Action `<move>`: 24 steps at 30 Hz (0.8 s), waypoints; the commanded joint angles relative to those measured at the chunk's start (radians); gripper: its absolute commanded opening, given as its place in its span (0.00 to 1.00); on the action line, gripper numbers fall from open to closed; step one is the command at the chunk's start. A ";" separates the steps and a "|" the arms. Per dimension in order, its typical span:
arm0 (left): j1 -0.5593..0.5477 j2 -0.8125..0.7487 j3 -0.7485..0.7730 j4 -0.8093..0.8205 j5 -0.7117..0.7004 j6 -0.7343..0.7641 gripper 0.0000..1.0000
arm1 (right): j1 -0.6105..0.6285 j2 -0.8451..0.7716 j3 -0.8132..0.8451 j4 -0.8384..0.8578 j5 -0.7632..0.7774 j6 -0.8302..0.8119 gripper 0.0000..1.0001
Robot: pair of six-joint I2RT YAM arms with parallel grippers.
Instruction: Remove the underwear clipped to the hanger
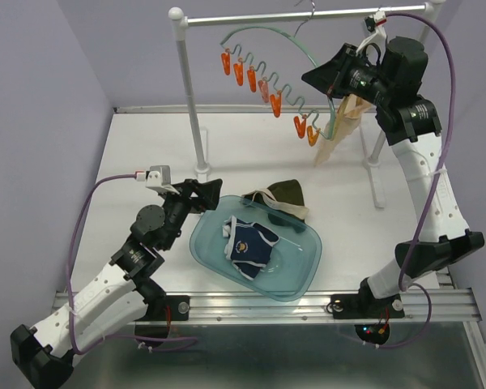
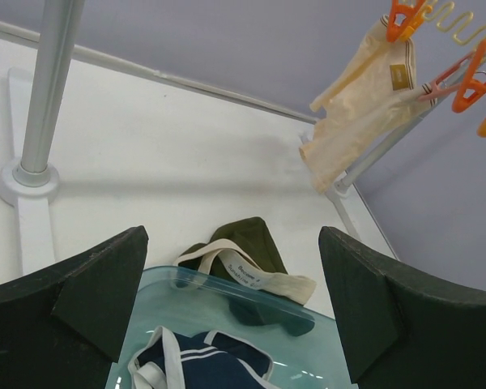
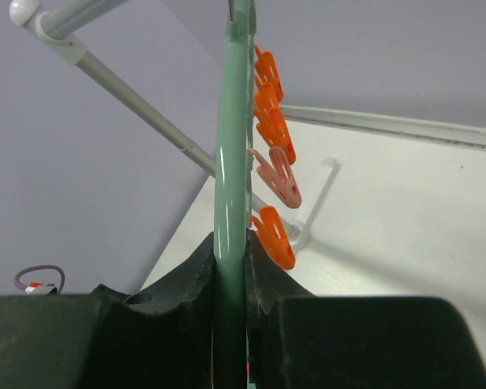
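Top view: a clear teal bin (image 1: 204, 243) sits on the white bench (image 1: 146, 146). The navy brief (image 1: 251, 243) lies inside the bin. The olive brief (image 1: 285, 194) lies on the bench behind the bin's far rim. The beige garment (image 1: 344, 121) hangs up beyond the bin's far right corner, clipped to the green hanger (image 1: 263, 29) on the rail (image 1: 292, 14). The right gripper (image 1: 334, 77) is at that end of the hanger. The left gripper (image 1: 204, 194) is just left of the bin. Left wrist view: the fingers (image 2: 105, 284) are spread wide with nothing between them, above the bin's near rim (image 2: 194, 279). Right wrist view: both fingers (image 3: 190, 275) are clamped on the hanger bar (image 3: 231, 162), with orange clips (image 3: 271, 235) just beside them.
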 commanded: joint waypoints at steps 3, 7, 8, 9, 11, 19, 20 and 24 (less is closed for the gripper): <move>0.004 -0.015 -0.028 0.028 0.001 -0.007 0.99 | 0.016 -0.017 0.053 0.050 0.042 0.010 0.00; 0.004 -0.012 -0.039 0.039 0.016 -0.011 0.99 | 0.017 -0.034 0.015 0.039 0.050 -0.019 0.06; 0.004 -0.009 -0.039 0.042 0.019 -0.011 0.99 | 0.017 -0.037 0.004 0.039 0.052 -0.026 0.09; 0.004 -0.004 -0.039 0.040 0.016 -0.014 0.99 | 0.017 -0.044 -0.004 0.038 0.052 -0.045 0.12; 0.004 0.008 -0.039 0.042 0.013 -0.026 0.99 | 0.019 -0.063 -0.025 0.039 0.056 -0.071 0.18; 0.004 0.169 0.036 0.045 0.088 0.009 0.99 | 0.020 -0.135 -0.080 0.042 0.078 -0.229 0.40; 0.004 0.207 0.046 0.048 0.096 0.012 0.99 | 0.019 -0.152 -0.088 0.044 0.081 -0.244 0.45; 0.005 0.287 0.079 0.077 0.147 0.030 0.99 | 0.017 -0.192 -0.113 0.047 0.099 -0.322 0.68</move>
